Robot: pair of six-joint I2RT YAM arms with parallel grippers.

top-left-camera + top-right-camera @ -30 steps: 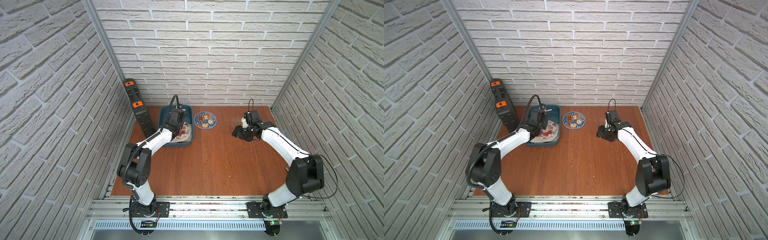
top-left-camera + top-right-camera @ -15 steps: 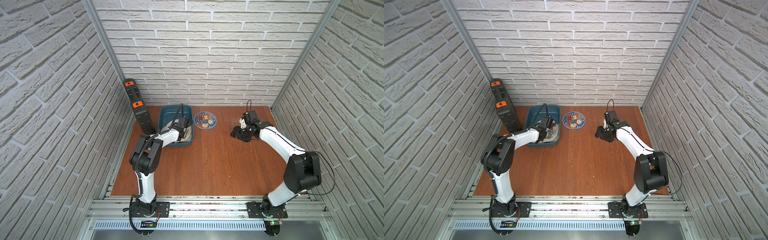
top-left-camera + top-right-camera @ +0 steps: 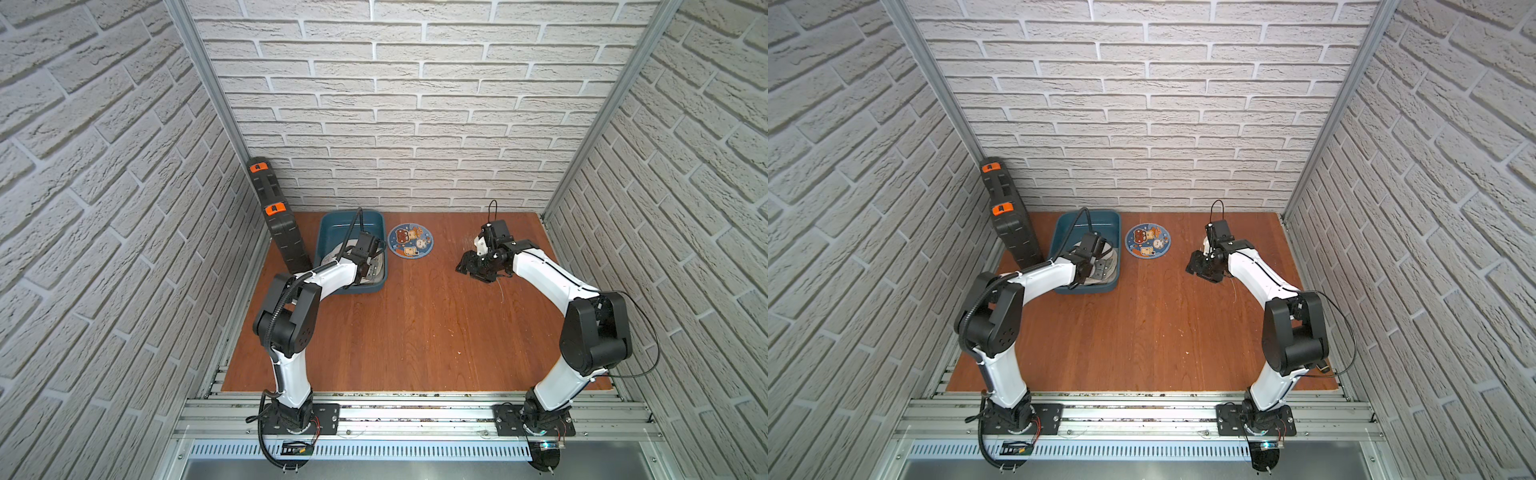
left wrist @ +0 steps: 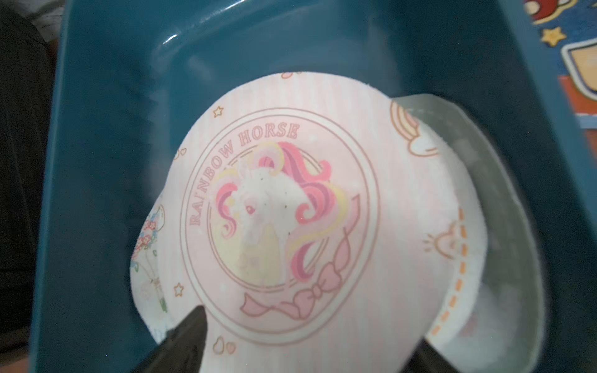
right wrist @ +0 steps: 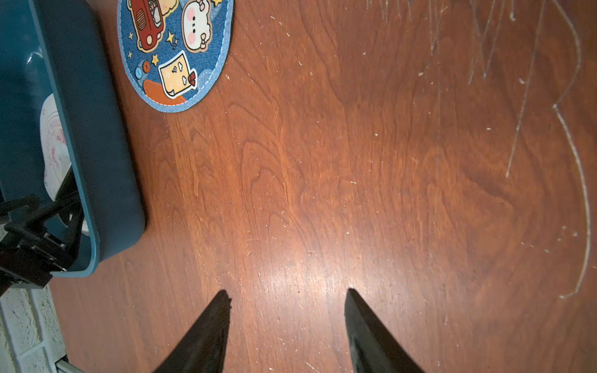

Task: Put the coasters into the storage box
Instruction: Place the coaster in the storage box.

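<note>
The teal storage box point(image 3: 336, 228) stands at the back left of the table, shown in both top views. A pink "Rainbow Horse" coaster point(image 4: 281, 226) lies on top of a pile of coasters inside it. My left gripper point(image 4: 310, 348) hangs just above that coaster, open, both fingers clear of it. One dark blue cartoon coaster point(image 3: 410, 241) lies flat on the table just right of the box, and its edge shows in the right wrist view point(image 5: 176, 55). My right gripper point(image 5: 287, 292) is open over bare wood, well right of the blue coaster point(image 3: 1148, 242).
A tall black case with orange latches point(image 3: 278, 220) leans against the left wall beside the box. Brick-pattern walls close in the table at the back and both sides. Pale scratches point(image 5: 575, 161) mark the wood near the right gripper.
The left gripper has opened and let go of the pink coaster, which now lies in the box. Its arm has swung lower over the box. The right gripper has hardly moved.
</note>
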